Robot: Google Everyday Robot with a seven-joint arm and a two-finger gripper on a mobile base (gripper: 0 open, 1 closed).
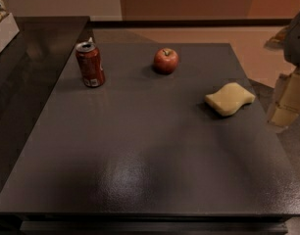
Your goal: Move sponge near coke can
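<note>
Sponge (230, 99): flat near right edge of table (140, 155), well apart from can (90, 64) by far-left corner. Likely soft, light (compresses readily); grip across narrow waist. Gripper (287, 99) beyond right edge, apparently empty; fully open.

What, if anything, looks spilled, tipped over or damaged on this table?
Nothing stands out. The can stands upright at the back left, the apple sits at the back middle, and the sponge lies flat near the right edge; no spill shows on the table. The hand is beyond the table's right side, touching nothing.
</note>
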